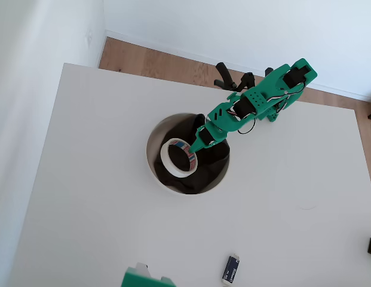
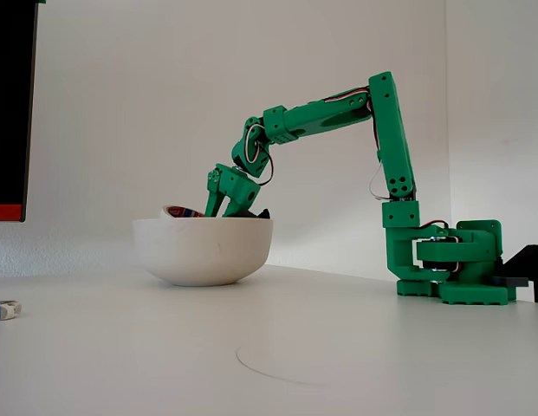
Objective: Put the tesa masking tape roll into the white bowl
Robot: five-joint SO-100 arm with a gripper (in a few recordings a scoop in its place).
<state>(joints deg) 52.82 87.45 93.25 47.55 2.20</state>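
Observation:
The white bowl stands mid-table with a dark cloth inside it. The tesa masking tape roll is inside the bowl over the cloth, slightly tilted. Red and blue print shows on its core, and its top edge peeks above the bowl's rim in the fixed view. My green gripper reaches down into the bowl at the roll's right side, straddling the ring's wall. The bowl's wall hides the fingertips in the fixed view, so whether they still pinch the roll is unclear.
A small white and blue object lies near the table's front edge. A green block sits at the bottom edge of the overhead view. The arm's base stands at the back right.

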